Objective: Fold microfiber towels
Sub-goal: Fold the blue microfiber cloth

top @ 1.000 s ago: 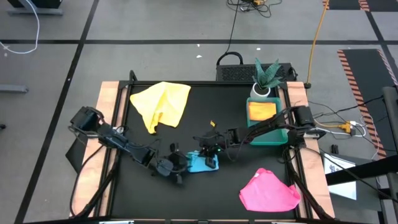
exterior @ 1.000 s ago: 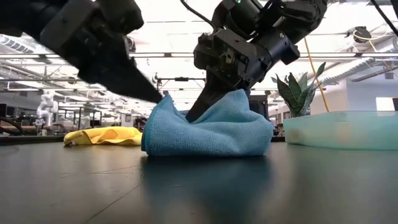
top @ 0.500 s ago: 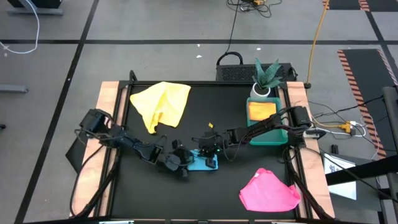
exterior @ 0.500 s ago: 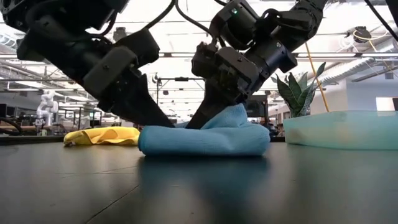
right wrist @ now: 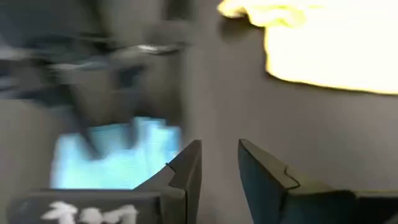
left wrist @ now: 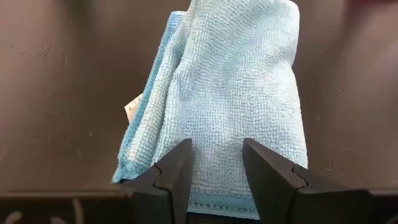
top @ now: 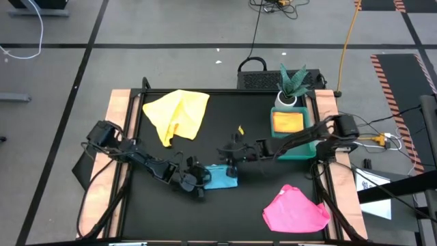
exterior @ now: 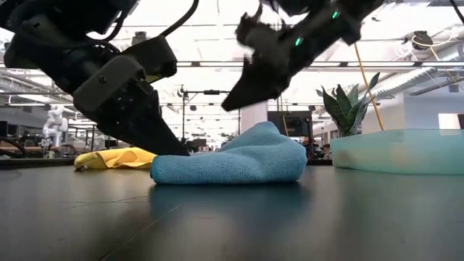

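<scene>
surface (top: 225,212): dark mat; my left gripper (top: 198,183) open at the blue towel's (top: 222,178) nine o'clock edge
right gripper (top: 231,154): mine, fingers apart, lifted at twelve o'clock
room: grey floor

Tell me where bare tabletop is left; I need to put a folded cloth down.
Free: the near-left corner, in front of the left arm and left of the pink towel; also between the yellow towel and green tray. Crowded: the middle, where both arms meet at the blue towel.

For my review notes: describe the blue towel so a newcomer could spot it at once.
On the black table, look near the middle, slightly toward the front edge, between the two grippers. The light blue towel lies there folded; the other loose cloths are yellow and pink.
</scene>
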`<move>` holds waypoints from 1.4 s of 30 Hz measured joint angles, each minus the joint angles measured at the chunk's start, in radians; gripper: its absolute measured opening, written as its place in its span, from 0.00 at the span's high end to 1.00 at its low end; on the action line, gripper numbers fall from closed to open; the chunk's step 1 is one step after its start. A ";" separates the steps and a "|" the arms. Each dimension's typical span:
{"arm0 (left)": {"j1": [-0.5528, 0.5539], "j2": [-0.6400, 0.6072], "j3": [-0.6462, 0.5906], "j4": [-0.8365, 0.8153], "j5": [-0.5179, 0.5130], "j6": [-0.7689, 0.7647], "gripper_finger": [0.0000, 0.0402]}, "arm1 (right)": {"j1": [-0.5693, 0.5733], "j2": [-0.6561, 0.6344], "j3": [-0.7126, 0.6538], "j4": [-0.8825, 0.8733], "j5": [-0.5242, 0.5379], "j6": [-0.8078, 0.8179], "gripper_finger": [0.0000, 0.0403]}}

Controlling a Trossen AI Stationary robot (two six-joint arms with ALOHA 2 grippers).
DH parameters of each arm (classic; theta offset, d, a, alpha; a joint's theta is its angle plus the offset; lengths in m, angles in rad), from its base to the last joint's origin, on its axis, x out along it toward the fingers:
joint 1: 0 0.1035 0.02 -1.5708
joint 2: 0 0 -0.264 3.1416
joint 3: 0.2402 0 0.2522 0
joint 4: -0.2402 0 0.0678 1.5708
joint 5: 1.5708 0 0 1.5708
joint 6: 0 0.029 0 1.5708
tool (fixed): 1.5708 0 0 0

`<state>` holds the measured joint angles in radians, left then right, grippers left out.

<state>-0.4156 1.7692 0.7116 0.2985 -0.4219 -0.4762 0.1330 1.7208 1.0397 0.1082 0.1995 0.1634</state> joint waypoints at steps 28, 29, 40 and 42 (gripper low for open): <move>0.052 -0.052 0.000 0.104 -0.006 0.004 0.64 | 0.072 0.004 -0.264 0.287 0.110 0.033 0.94; 0.056 -0.051 0.000 0.116 0.006 0.015 0.64 | 0.078 -0.014 -0.264 0.285 0.125 0.033 0.95; 0.109 -0.003 0.000 -0.031 0.016 -0.050 0.64 | 0.135 -0.025 -0.263 0.279 -0.146 0.086 0.98; 0.106 -0.003 0.000 -0.049 0.002 -0.061 0.64 | 0.130 0.016 -0.263 0.284 -0.093 0.088 0.99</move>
<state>-0.3100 1.7660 0.7116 0.2493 -0.4203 -0.5371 0.2630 1.7370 0.7765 0.3924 0.1066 0.2514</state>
